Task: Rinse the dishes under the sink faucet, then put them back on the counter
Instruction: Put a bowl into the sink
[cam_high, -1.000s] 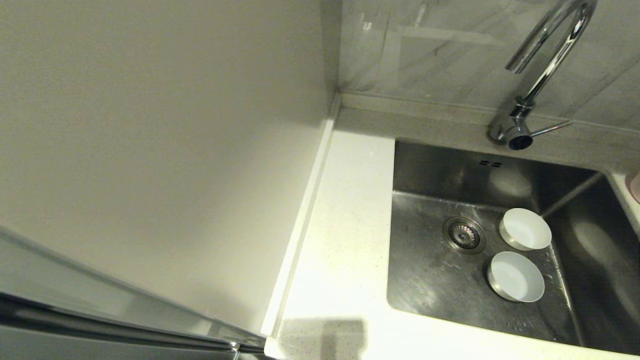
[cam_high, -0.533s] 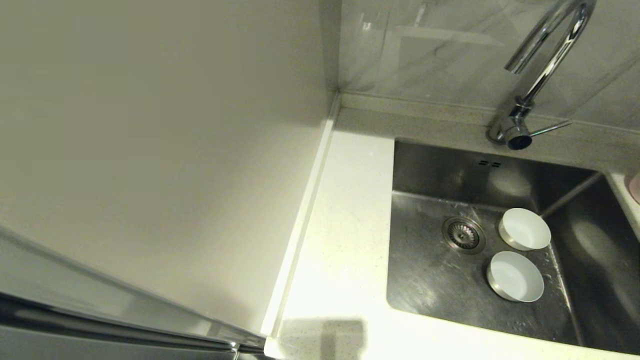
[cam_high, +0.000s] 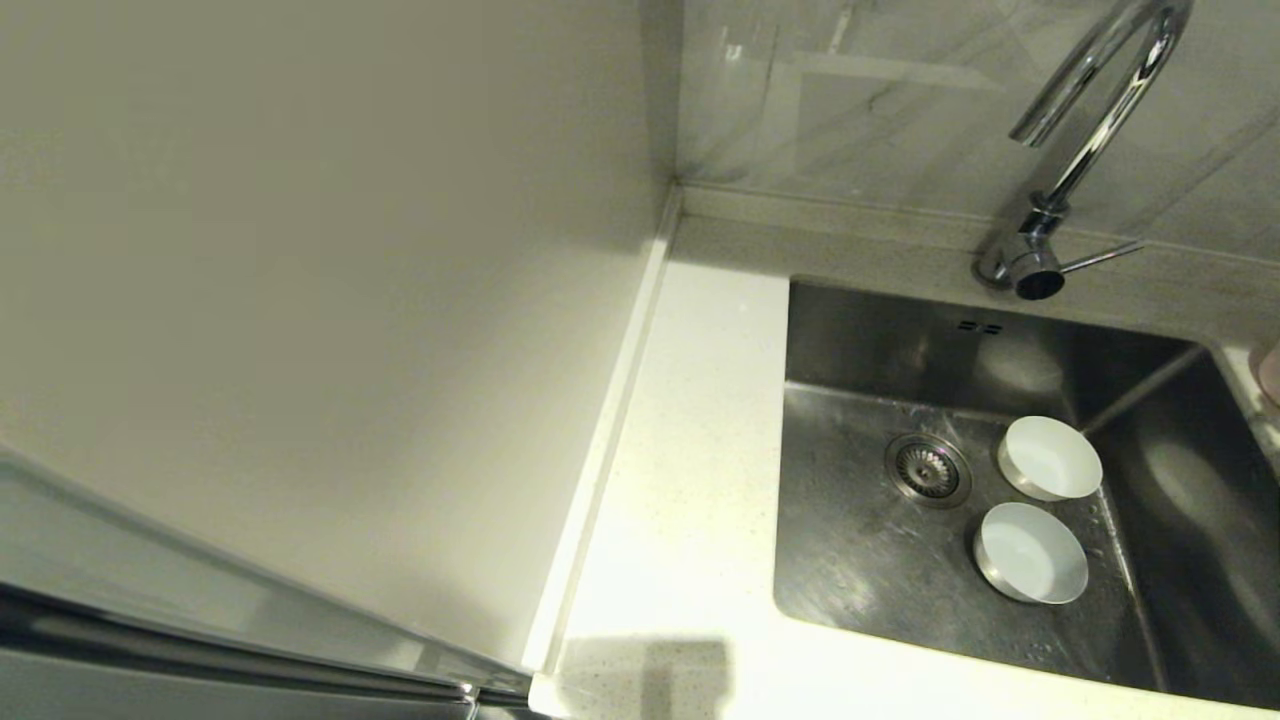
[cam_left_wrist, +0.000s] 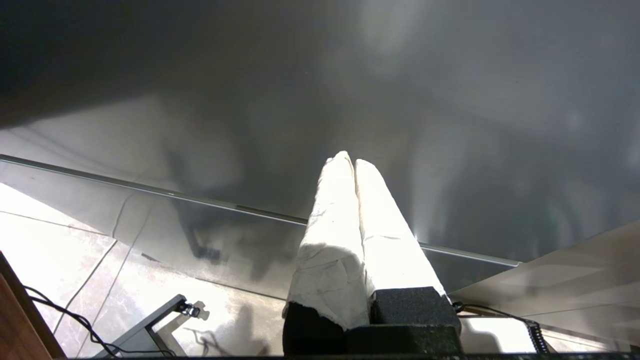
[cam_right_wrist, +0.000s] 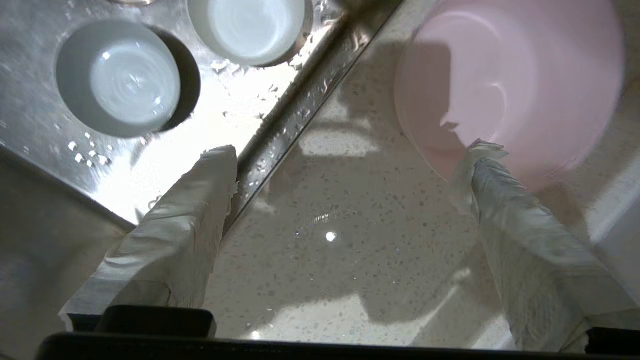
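Observation:
Two white dishes sit upright on the floor of the sink, just right of the drain. The pink dish rests on the counter to the right of the sink; only its edge shows in the head view. My right gripper hovers open above the counter strip between the sink's rim and the pink dish, holding nothing; one fingertip overlaps the pink dish's near rim. The white dishes lie beyond it. The faucet stands behind the sink, with no water running. My left gripper is shut and empty, parked away from the sink.
The counter runs along the sink's left side up to a plain wall panel. The round drain strainer lies left of the white dishes. Water drops dot the sink's rim. The faucet's lever points right.

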